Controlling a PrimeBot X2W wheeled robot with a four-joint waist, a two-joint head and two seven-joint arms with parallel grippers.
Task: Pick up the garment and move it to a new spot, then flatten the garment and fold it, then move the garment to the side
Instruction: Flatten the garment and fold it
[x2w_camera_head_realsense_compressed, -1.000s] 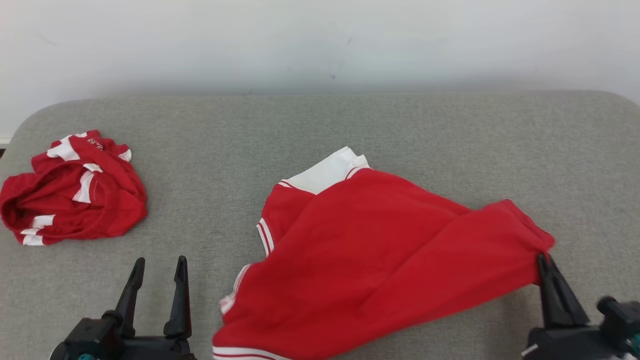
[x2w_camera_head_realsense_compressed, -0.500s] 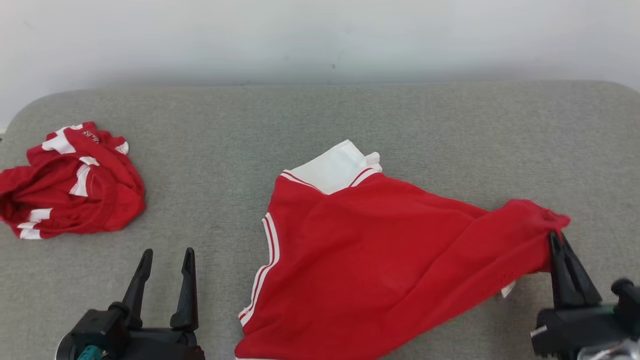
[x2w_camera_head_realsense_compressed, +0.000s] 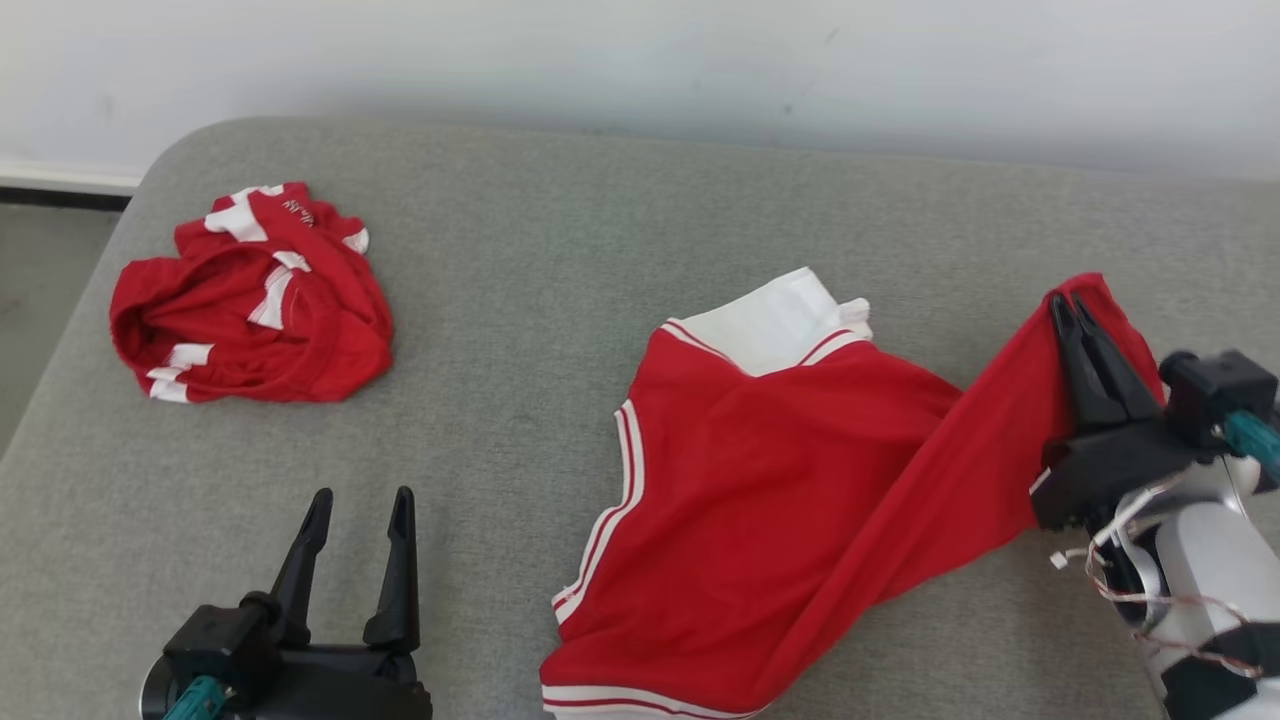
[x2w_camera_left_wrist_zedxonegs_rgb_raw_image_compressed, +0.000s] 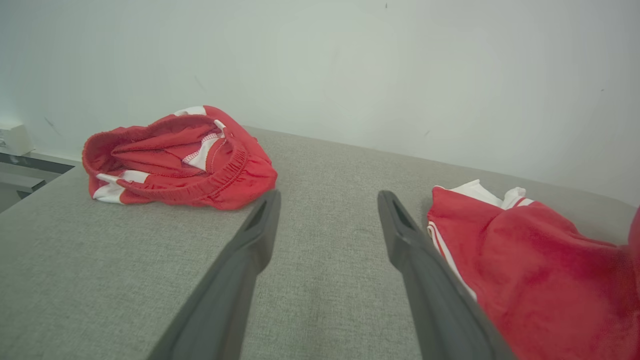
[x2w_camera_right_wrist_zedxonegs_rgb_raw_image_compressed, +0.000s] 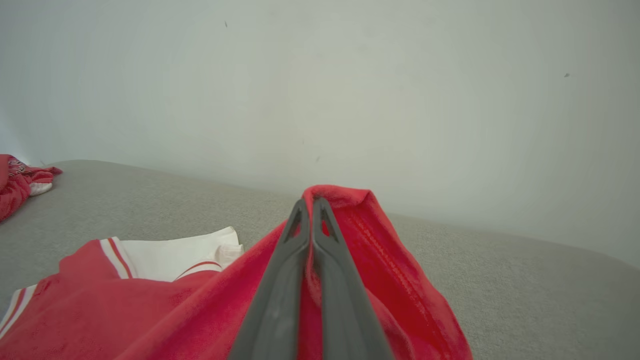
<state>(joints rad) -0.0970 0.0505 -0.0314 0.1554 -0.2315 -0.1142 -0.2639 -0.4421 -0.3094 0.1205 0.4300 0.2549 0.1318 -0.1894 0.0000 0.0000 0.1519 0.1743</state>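
The big grey cloth-covered cushion (x2w_camera_head_realsense_compressed: 560, 250) holds the soft red garment with white stripes and a white band (x2w_camera_head_realsense_compressed: 780, 480), which lies right of the middle with its right corner lifted up. A second red and white garment, bunched in a heap (x2w_camera_head_realsense_compressed: 250, 300), sits far off to the left. The right gripper (x2w_camera_head_realsense_compressed: 1068, 300) is pinched tight on the lifted corner and the left gripper (x2w_camera_head_realsense_compressed: 363, 492) is wide apart and empty, so the thin corner could slip out, or the one-sided pull could twist the cloth.
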